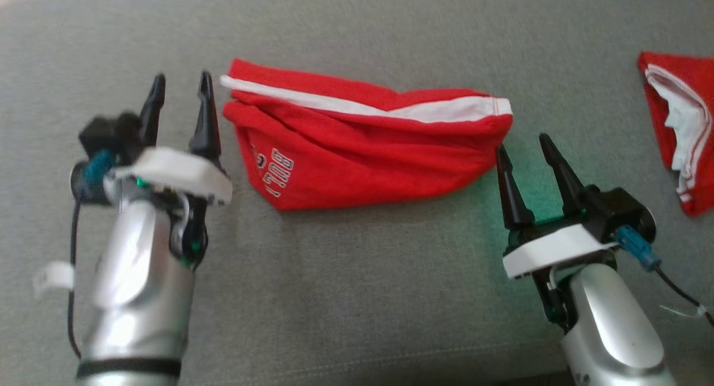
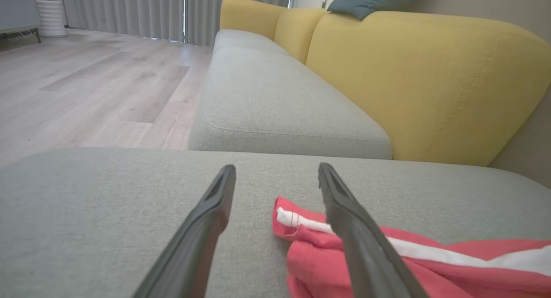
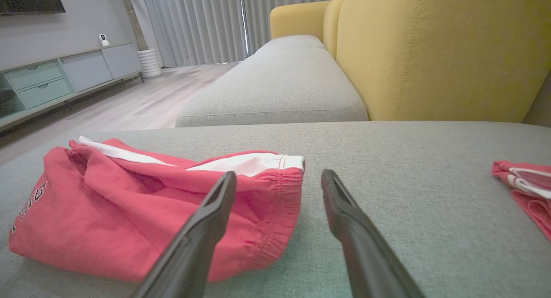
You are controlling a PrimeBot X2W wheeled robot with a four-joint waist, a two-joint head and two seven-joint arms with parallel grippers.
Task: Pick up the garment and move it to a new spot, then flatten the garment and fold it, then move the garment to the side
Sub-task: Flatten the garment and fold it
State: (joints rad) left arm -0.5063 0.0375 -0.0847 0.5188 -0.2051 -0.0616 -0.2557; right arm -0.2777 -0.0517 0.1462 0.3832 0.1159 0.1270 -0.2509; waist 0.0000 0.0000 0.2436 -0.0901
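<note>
Ahead of your left gripper (image 1: 183, 76) the cushion (image 1: 357, 297) is free; the garment (image 1: 357, 146) lies just to its right. Well right of your right gripper (image 1: 520, 141) lies another red cloth (image 1: 678, 129).

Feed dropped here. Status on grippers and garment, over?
Left gripper open, empty, left of red garment. Right gripper open, empty, at its right end. Garment loosely folded on grey cushion. Second red cloth far right.
</note>
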